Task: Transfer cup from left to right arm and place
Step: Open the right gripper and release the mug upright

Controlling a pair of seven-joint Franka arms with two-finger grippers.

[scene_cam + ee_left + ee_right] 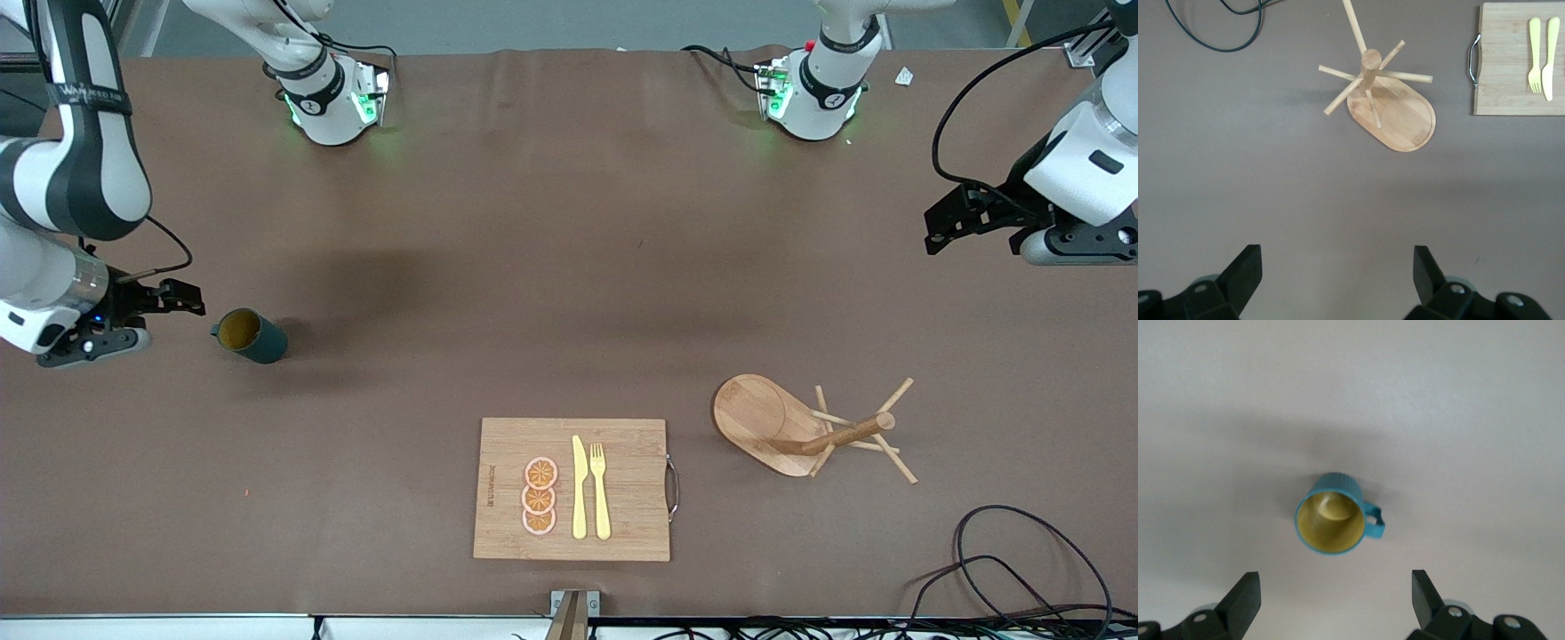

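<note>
My right arm's black two-finger gripper (182, 298) hangs at the left edge of the frame, about mid-height, its fingers (1245, 595) spread wide and holding nothing. My left arm's black two-finger gripper (944, 224) hangs at the right edge, in the upper part, fingers (1245, 270) likewise wide apart and empty.

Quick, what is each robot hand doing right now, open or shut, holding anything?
Left gripper: jaws open, empty, over bare table near the rack.
Right gripper: jaws open, empty, beside the cup.
</note>
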